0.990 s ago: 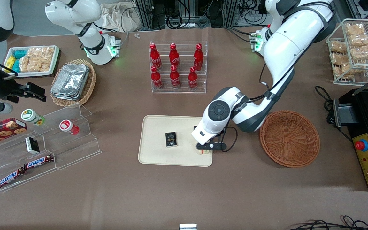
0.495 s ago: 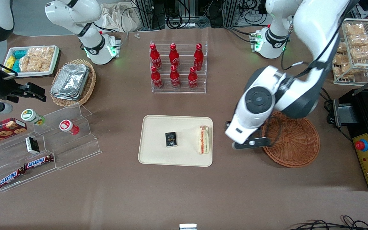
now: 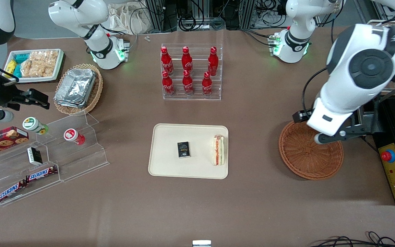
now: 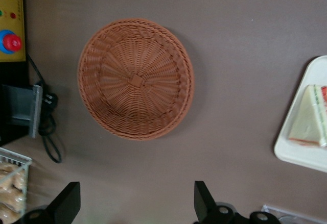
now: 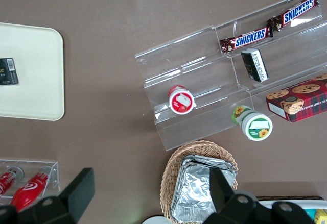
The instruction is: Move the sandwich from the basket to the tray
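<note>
Sandwich [image 3: 218, 150] on tray [image 3: 170, 168], basket [image 3: 303, 164] bare.
Wrist cam only: end effector [image 4: 137, 208] spread wide, holding nothing, above tabletop [image 4: 245, 20].

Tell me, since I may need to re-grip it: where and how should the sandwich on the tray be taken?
Probably from above, fingers closing across the two flat bread faces of the sandwich. It stands on edge by the tray rim, filling stripe upward, so those faces look reachable. The gripper hangs open above the basket.

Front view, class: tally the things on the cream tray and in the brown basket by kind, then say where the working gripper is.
Sandwich on tray: 1
Small black box on tray: 1
Things in basket: 0
Total: 2
Gripper: open, above the basket.
</note>
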Controlling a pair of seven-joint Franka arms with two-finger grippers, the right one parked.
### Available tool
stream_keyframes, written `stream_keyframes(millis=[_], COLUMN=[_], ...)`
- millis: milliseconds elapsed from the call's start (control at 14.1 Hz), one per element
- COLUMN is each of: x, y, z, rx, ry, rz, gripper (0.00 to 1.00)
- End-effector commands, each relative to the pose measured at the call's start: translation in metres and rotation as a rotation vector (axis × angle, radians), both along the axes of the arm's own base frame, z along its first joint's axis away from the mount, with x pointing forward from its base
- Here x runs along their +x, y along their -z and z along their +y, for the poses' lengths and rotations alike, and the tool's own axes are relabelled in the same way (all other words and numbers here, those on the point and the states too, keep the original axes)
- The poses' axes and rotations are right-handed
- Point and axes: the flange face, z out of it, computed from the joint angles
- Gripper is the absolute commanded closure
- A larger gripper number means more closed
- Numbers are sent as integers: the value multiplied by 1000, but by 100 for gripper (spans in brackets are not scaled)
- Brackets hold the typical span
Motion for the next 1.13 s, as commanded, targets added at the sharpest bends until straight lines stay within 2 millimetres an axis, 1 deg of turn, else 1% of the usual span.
stream_keyframes(millis=[0, 71, 141, 283, 354, 424, 495, 566, 707, 848, 919, 1061], x=[-6, -5, -4, -2, -2, -4, -3, -4, -5, -12, -12, -11], y=[-3, -3, -2, -5, -6, -8, -8, -10, -11, -14, -14, -13], z=[20, 25, 36, 65, 78, 85, 99, 102, 123, 141, 146, 146], rx=[-9, -10, -16, -56, -73, -77, -71, -79, -101, -122, -136, -136], ry=[27, 39, 52, 65, 88, 132, 139, 147, 164, 172, 173, 175], rz=[25, 30, 44, 69, 80, 92, 102, 100, 110, 106, 108, 105], gripper=[0, 0, 0, 0, 0, 0, 0, 0, 0, 0, 0, 0])
